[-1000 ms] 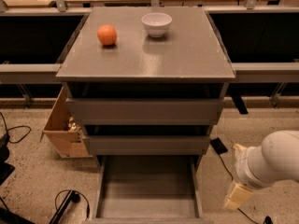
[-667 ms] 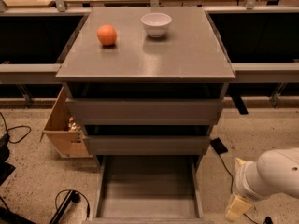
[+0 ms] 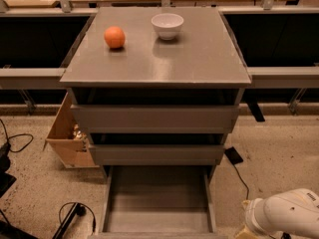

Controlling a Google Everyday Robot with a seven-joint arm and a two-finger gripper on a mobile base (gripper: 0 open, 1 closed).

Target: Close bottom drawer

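Note:
The bottom drawer (image 3: pixel 157 199) of the grey cabinet is pulled far out toward me, its grey inside bare. Its front panel runs along the lower edge of the view. The middle drawer (image 3: pixel 156 154) and top drawer (image 3: pixel 154 118) above it stand out only slightly. My white arm (image 3: pixel 286 214) is at the lower right, to the right of the open drawer. The gripper (image 3: pixel 245 231) is at the very bottom edge, beside the drawer's right front corner, mostly cut off.
An orange (image 3: pixel 114 37) and a white bowl (image 3: pixel 167 25) sit on the cabinet top (image 3: pixel 199 54). A cardboard box (image 3: pixel 67 133) stands left of the cabinet. Cables lie on the speckled floor at lower left (image 3: pixel 75 214) and right (image 3: pixel 239 176). Dark shelving flanks the cabinet.
My arm has dropped lower and toward the bottom right corner; the gripper has sunk to the view's lower edge. The drawer has not moved.

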